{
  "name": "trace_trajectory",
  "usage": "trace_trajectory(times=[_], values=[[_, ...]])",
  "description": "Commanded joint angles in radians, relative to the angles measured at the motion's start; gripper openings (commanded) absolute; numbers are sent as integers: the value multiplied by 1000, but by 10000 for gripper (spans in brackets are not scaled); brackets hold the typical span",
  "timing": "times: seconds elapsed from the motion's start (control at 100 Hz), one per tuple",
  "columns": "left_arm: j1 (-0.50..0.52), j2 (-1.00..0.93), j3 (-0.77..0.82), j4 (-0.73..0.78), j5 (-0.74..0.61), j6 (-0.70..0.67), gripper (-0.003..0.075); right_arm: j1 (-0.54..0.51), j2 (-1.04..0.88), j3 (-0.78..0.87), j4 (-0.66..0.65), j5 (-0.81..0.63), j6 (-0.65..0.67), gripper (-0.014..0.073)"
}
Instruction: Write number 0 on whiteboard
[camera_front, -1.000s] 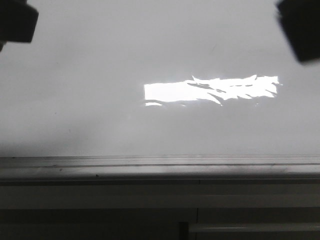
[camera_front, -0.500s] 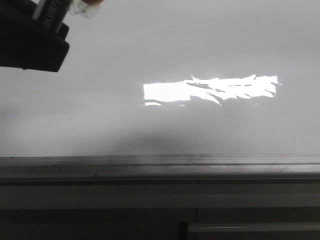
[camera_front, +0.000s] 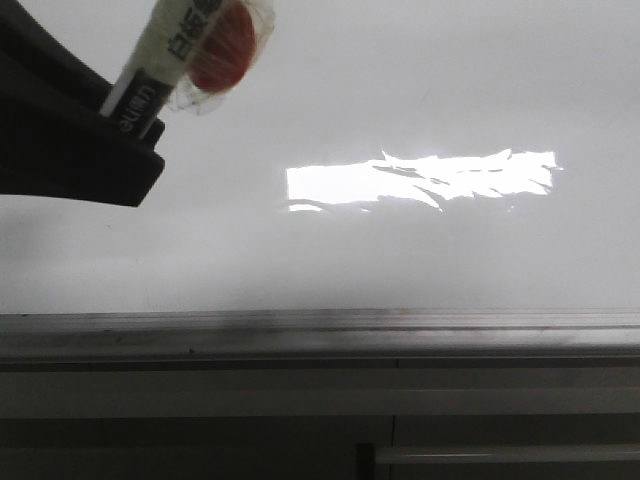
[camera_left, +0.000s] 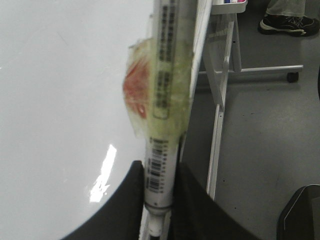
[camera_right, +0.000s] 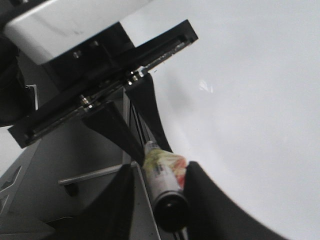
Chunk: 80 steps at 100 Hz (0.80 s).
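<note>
Front view, left to right: the left tool (camera_front: 115, 110) enters as a dark mass at the upper left corner, pinching a white marker (camera_front: 165, 45) that slants up and to the right out of the picture; clear tape and a red patch (camera_front: 222, 50) are wrapped round the marker's barrel just beyond the tool. The whiteboard (camera_front: 400, 90) fills the picture behind them, glossy and white-grey; a bright rectangular glare patch (camera_front: 420, 178) lies right of centre; the grey metal rail (camera_front: 320, 325) runs along the board's lower edge.

Left wrist view: two dark fingers (camera_left: 130, 200) are pressed against the marker (camera_left: 165, 100) at its barcoded part; the yellowish tape and red patch sit further along the barrel. The whiteboard (camera_left: 60, 100) lies on one side of the marker; the board's metal stand (camera_left: 220, 100), grey floor (camera_left: 265, 140) and a dark shoe (camera_left: 285, 22) lie on the other.

Right wrist view: the right tool (camera_right: 161, 175) has a finger on either side of the marker's black end (camera_right: 171, 210); whether it presses on that end cannot be told. The left tool (camera_right: 142, 142) grips the same marker beyond the taped part, beside the whiteboard (camera_right: 250, 100).
</note>
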<state>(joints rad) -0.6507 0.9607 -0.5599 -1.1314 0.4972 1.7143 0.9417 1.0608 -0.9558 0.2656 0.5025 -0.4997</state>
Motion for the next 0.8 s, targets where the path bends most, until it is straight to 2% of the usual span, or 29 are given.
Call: trace_trajectory(times=[0.0,0.03,0.2,0.25,0.32,0.44,0.51,0.79], values=[[-7,-6,-34,-74,-19,-9,-20,-21,-11,-36,1,-25,-10,-34],[-7,-6,-34,-84,-19,-9,-20,-28,-11,-36,1,-16,-8,-74],[-7,-6,-44,-132,-17,-9,-14,-46,-11,-36,1,11,-8,-69],[-7,-6,-45,-132,-17,-9,11,-46,-11,-36,1,11,-8,-69],[-7,-6,-45,-132,-17,-9,92,-46,-11,-36,1,11,-8,-69],[-7,-6,-45,-132,-17,-9,310,-46,-11,-36,1,13,-8,-69],[-7,-6,-45,-132,-17,-9,391,-46,-11,-36,1,11,-8,-69],[-7,-6,-27,-117,-17,-9,408,-40,-7,10,17,-6,-8,-69]])
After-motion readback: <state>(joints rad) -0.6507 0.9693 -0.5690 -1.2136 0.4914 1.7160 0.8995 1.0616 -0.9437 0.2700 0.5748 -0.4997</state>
